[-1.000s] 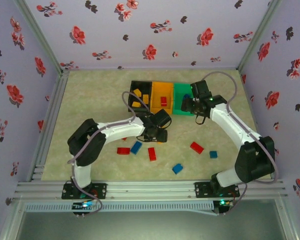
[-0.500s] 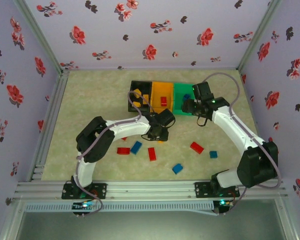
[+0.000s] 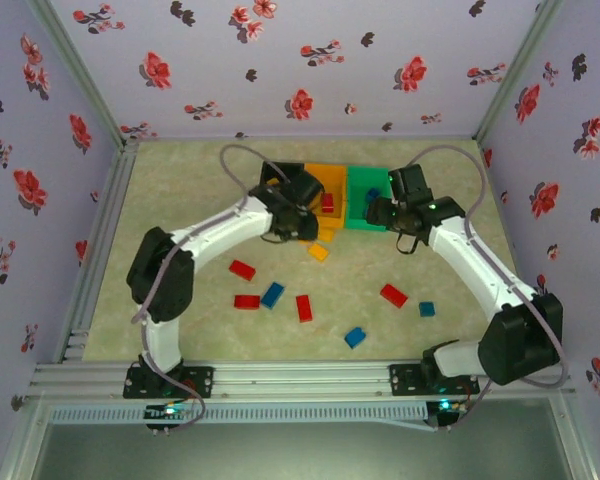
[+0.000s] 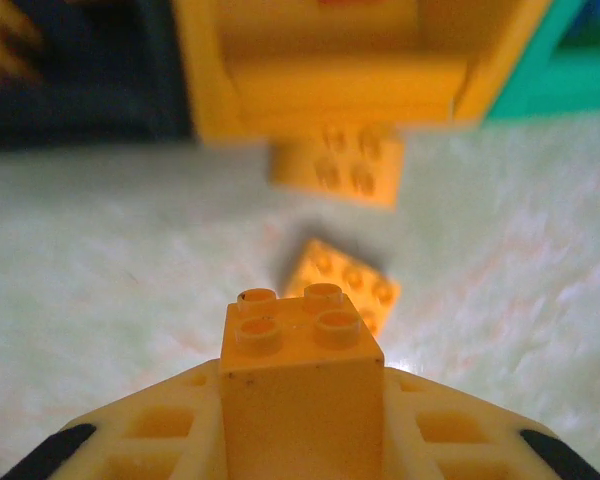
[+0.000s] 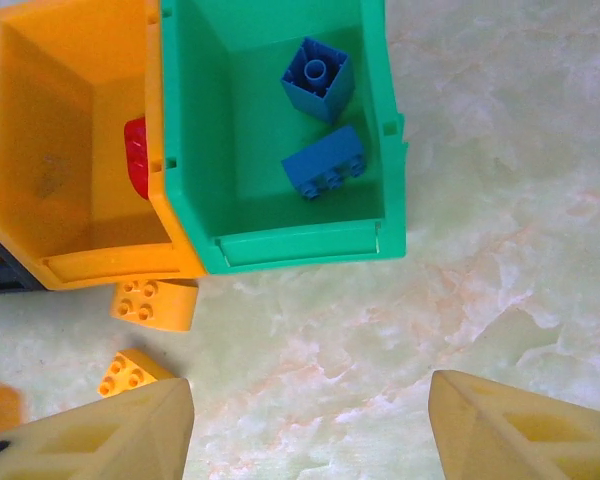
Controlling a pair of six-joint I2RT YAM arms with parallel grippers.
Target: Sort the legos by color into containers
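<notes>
left pincer (image 4: pixel 300 395) seemingly clamped, right (image 5: pixel 305 400) agape

The green bin (image 5: pixel 300 250) holds a square blue brick (image 5: pixel 317 78) and a longer blue brick (image 5: pixel 323 162), close but apart. The orange bin (image 5: pixel 100 262) stands against its left side, with what looks like a red brick (image 5: pixel 135 158) half hidden by the wall between them. Two yellow-orange bricks (image 5: pixel 155 303) lie on the tabletop (image 5: pixel 480 200) just in front of the orange bin, and the right claw (image 5: pixel 310 420) is spread wide around bare tabletop.

Two bricks (image 5: pixel 325 165) in right bin (image 5: pixel 300 245), two others (image 5: pixel 155 303) before middle bin (image 5: pixel 110 265)
</notes>
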